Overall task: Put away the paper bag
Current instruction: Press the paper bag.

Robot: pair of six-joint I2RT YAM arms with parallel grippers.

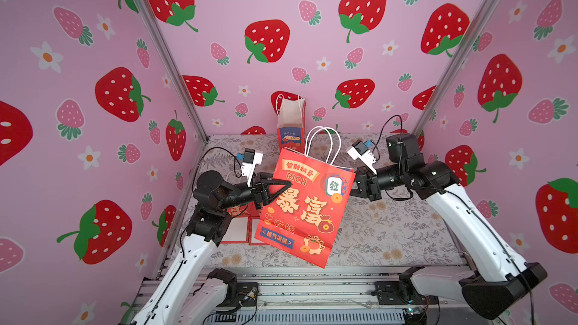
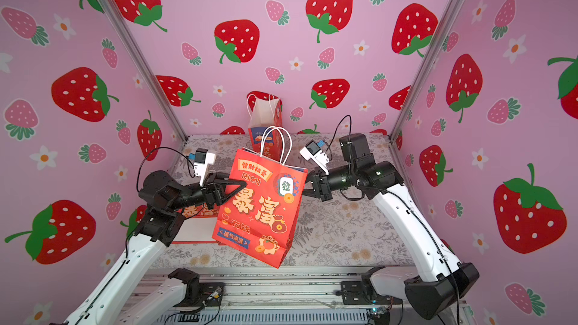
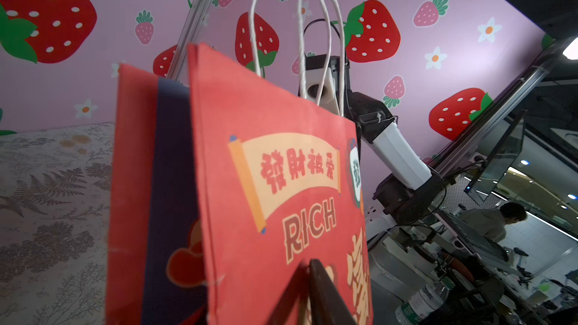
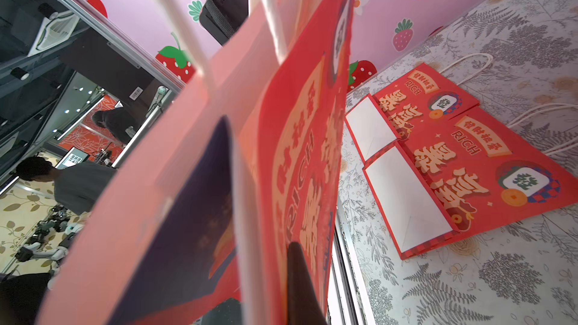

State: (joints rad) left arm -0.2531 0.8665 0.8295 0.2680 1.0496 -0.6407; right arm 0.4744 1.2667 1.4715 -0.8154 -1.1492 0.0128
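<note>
1. I have the red paper bag [image 1: 305, 206] held off the desk [image 1: 391, 232], hanging tilted between my two arms in both top views, its white handles [image 1: 323, 145] standing up above the mouth.

2. My left end effector [image 1: 281, 187] sits at the bag's left edge, near the top. Its dark fingers lie across the printed front face, and in the left wrist view a fingertip [image 3: 316, 289] presses against that face. I read it as still closing on the bag's edge.

3. My right end effector [image 1: 356, 187] is at the opposite edge, mostly visible beside the bag from above. In the right wrist view one dark finger [image 4: 300, 279] lies against the paper, so I take it as clamped on that side.

4. Two more bags of the same print, the flat bags [image 4: 453, 157], lie folded on the desk near my left arm. Another bag [image 1: 291, 126] stands open against the back wall.

5. My judgement: I am in the carrying and flattening step, with the bag lifted and gripped at the right side only but not yet laid down.

6. The next move calls for closing my left grip on the edge and then opening the right one to take a new grip, with the bag still held up. The paper is thin, so uneven pulling could crease or tear it.
</note>
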